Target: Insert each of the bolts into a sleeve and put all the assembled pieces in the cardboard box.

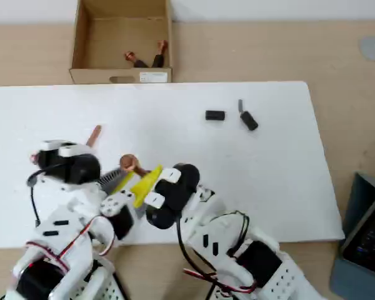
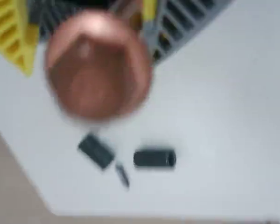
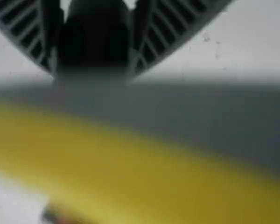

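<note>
Left gripper (image 2: 91, 23) clamped on bolt (image 2: 98, 74). Right gripper (image 3: 93, 70) clamped on dark sleeve (image 3: 94, 37), close beside it above the counter (image 1: 269, 187). Two spare sleeves (image 1: 215, 115) (image 1: 249, 120) lie near each other, farther off.

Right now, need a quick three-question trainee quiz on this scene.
1. True or false: the box is empty.
2. How many sleeves lie loose on the mat?
3. The bolt lying free is: A in the box; B on the mat, apart from the sleeves; C touching a sleeve.
Key: 1 false, two assembled pieces lie inside; 2 two; 3 B.
</note>
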